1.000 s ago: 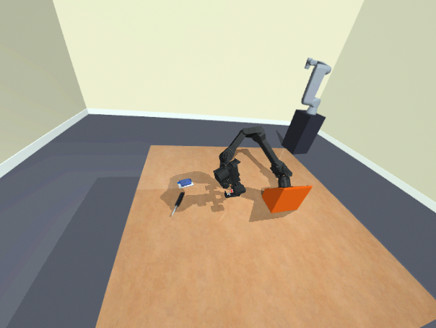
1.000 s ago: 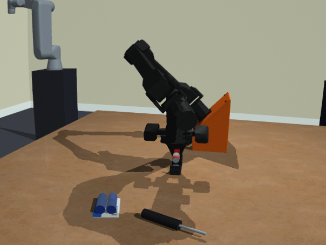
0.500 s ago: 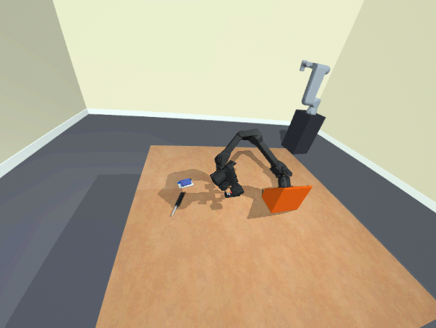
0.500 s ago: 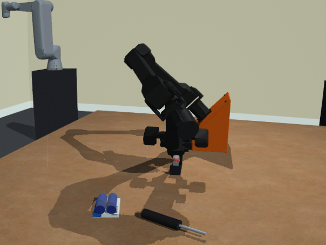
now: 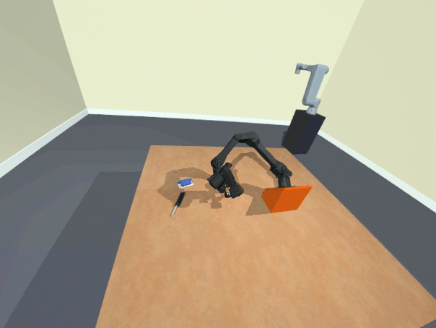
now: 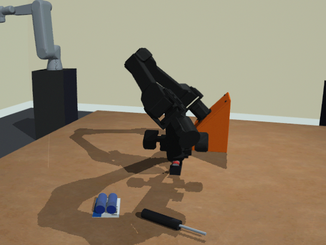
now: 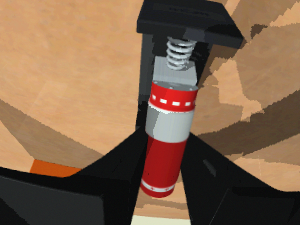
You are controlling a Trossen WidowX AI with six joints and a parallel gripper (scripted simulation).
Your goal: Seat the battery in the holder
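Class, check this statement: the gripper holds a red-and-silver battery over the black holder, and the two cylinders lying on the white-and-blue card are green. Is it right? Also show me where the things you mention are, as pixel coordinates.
Not quite: the two cylinders [image 5: 185, 181] [image 6: 107, 203] are blue, not green, as the exterior view shows. The rest of the statement stands.

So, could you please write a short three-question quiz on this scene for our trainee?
1. True or false: the gripper is open and holds nothing.
2. Which faces the spring: (a) the battery's red-and-white banded end, (b) its side, (c) the screwdriver?
3. Fill in: on the white and blue card lie two ____ cylinders.
Key: 1 false; 2 a; 3 blue.
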